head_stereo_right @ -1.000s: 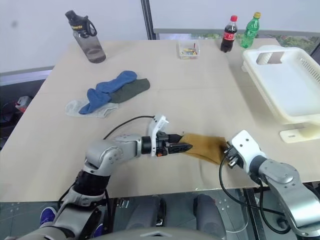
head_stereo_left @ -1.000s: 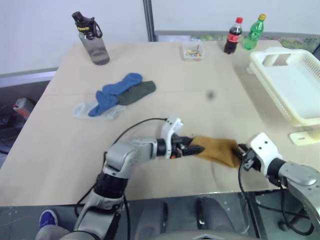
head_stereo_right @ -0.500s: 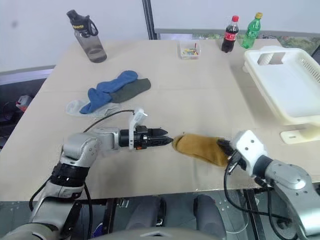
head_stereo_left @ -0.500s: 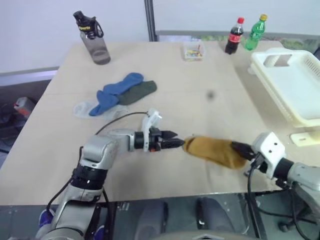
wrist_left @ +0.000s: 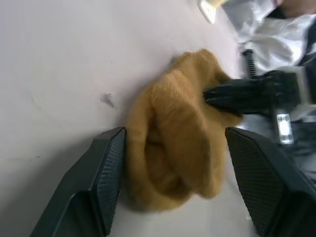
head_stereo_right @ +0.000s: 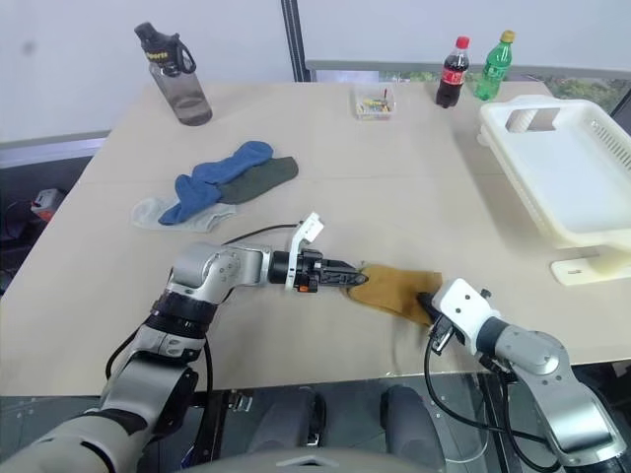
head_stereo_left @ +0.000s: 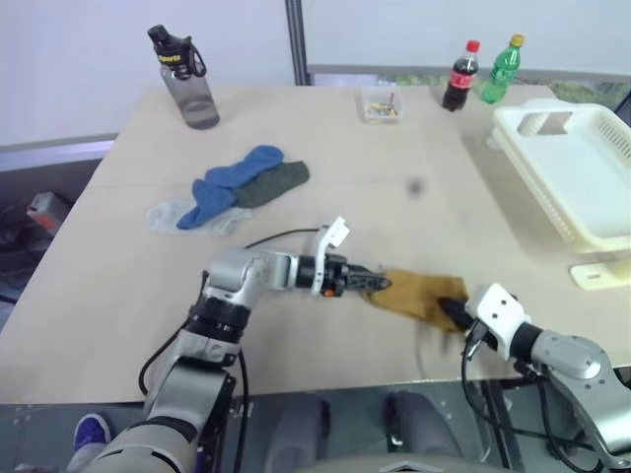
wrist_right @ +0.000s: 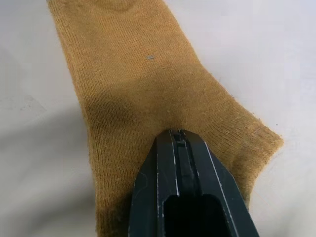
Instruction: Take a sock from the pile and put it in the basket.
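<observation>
Mustard sock (head_stereo_right: 399, 291); pile (head_stereo_left: 229, 187) blue, dark green (one whitish); cream basket (head_stereo_left: 577, 172)

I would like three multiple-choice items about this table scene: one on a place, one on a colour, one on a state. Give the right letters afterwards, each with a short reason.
1. Where does the mustard sock lie?
A. in the basket
B. on the table, between the two hands
C. on the pile

2. What colour is the cap of the green bottle?
A. red
B. black
C. yellow

3. How is the right hand?
A. shut on the mustard sock
B. wide open above the basket
C. shut on the grey bottle

Answers:
1 B: the sock rests on the table, with the left hand at one end and the right hand at the other; the basket holds nothing.
2 C: its cap is yellow; the cola bottle beside it has the red one.
3 A: in the right wrist view its fingers are together, pinching the sock's fabric.
</observation>
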Robot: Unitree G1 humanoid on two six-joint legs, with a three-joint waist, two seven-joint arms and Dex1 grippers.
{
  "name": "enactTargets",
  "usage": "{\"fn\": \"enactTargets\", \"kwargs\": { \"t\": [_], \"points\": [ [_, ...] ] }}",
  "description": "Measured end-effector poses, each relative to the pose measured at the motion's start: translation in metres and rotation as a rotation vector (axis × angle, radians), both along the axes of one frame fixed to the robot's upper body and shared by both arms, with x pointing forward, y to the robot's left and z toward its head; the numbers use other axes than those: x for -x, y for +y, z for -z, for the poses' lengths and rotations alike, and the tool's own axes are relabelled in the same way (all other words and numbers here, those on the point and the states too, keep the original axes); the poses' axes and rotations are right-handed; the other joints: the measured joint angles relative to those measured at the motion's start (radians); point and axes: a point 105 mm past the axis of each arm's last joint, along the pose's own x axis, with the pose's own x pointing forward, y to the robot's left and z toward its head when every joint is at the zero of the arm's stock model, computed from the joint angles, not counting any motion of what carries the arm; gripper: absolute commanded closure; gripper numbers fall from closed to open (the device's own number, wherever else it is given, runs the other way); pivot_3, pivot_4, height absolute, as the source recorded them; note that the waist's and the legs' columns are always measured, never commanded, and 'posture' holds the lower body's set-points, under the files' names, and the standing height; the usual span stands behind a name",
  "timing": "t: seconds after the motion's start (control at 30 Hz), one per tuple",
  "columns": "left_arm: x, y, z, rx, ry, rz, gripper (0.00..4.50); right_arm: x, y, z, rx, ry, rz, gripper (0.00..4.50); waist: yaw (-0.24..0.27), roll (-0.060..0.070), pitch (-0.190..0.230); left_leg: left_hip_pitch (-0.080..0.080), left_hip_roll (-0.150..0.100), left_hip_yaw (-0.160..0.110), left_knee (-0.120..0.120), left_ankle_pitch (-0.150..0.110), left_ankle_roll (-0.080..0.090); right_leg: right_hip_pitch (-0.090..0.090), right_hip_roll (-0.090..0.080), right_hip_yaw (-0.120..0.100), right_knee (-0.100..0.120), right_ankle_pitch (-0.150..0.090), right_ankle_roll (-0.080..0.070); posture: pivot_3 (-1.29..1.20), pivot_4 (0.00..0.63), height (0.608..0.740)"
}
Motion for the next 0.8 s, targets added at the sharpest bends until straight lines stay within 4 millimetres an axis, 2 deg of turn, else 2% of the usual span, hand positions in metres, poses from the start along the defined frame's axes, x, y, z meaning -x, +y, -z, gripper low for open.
{"fn": "enactTargets", "kwargs": {
  "t": [0.13,0.23,0.6,0.8],
  "points": [
    [0.017,-0.012,0.002,0.023,0.14,0.083,1.08,0.004,0.001,-0.002,-0.003,0.0,0.003,4.46,0.0,0.0,0.0,-0.001,0.0,0.0,0.0,0.0,0.0,-0.001,0.0,0.0,0.0,0.0,0.0,0.0,0.15,0.74],
    [0.024,-0.026,-0.006,0.058,0.219,0.142,1.08,0.006,0.003,-0.003,-0.006,0.008,0.005,4.46,0.003,0.0,0.001,-0.002,0.0,-0.001,0.0,0.0,0.0,-0.001,0.0,0.0,0.0,0.0,0.0,0.0,0.15,0.74],
    [0.029,-0.069,-0.033,0.175,0.218,0.283,1.08,0.018,0.005,-0.006,-0.021,0.035,0.016,4.46,-0.001,0.0,0.001,-0.002,0.0,0.0,0.0,0.0,0.0,-0.002,0.0,0.0,0.0,0.0,0.0,0.0,0.15,0.74],
    [0.03,-0.071,-0.038,0.206,0.235,0.31,1.08,0.019,0.006,-0.006,0.021,0.018,0.009,4.46,-0.001,0.0,0.001,-0.002,0.0,0.0,0.0,0.0,0.0,-0.002,0.0,0.0,0.0,-0.001,0.0,0.0,0.15,0.74]
  ]
}}
